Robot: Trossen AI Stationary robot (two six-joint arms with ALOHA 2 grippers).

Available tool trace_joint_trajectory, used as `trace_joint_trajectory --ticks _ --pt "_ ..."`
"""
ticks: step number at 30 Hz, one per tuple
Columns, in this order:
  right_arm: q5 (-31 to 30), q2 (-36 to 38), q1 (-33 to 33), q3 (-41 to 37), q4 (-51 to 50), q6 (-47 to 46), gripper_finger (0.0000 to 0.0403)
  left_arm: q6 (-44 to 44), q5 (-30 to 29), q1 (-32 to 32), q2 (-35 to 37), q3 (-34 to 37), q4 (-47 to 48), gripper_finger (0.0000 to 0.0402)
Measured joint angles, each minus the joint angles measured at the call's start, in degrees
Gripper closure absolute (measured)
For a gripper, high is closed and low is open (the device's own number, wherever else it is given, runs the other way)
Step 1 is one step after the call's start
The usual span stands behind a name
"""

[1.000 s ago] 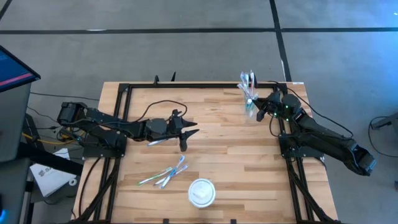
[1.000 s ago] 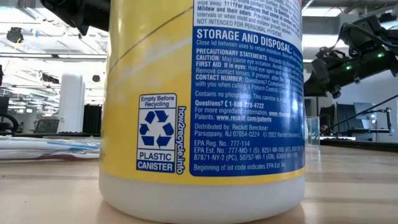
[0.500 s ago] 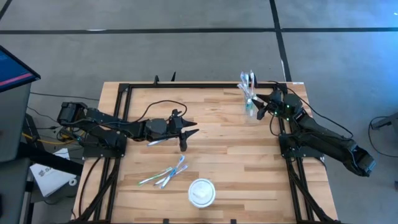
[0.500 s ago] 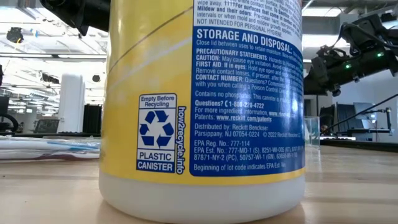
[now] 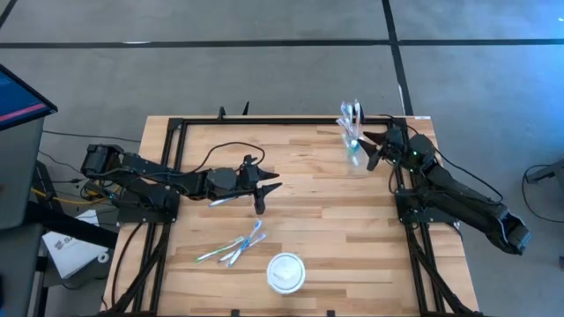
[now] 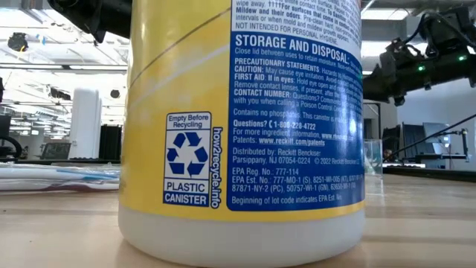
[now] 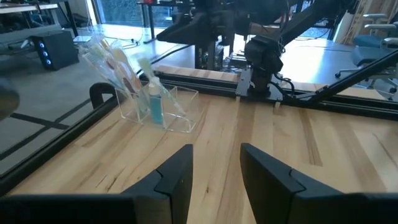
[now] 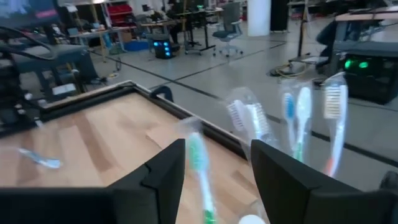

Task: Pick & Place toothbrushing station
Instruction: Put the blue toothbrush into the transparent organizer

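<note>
Hidden: yellow canister (image 6: 242,126) fills the low view (desk (image 5: 308,202) barely seen).
Right end effector (image 5: 370,150): part open, beside tumbler (image 5: 354,151).
Left end effector (image 5: 262,189): part open, empty.

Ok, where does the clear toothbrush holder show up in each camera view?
High view: clear holder at the table's far right corner, beside the right gripper.
Low view: mostly blocked by the yellow canister; cannot tell.
Left wrist view: holder ahead, across the table.
Right wrist view: only its toothbrushes show, close up.
Shared landmark: the black frame rail along the table edge.
</note>
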State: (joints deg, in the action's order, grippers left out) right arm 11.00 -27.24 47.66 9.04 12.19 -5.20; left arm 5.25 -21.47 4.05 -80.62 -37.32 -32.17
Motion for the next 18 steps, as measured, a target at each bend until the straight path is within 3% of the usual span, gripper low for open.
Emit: trace_joint_trajectory --ticks 7,18 --pt "5.8 0.3 -3.6 0.0 -0.3 -0.9 0.0237 4.6 0.0 0.0 0.0 1.6 2.0 0.0276" --pt "5.7 0.3 -11.9 0.0 -0.5 -0.9 0.024 9.2 -0.7 0.0 0.0 1.7 18.7 0.0276"
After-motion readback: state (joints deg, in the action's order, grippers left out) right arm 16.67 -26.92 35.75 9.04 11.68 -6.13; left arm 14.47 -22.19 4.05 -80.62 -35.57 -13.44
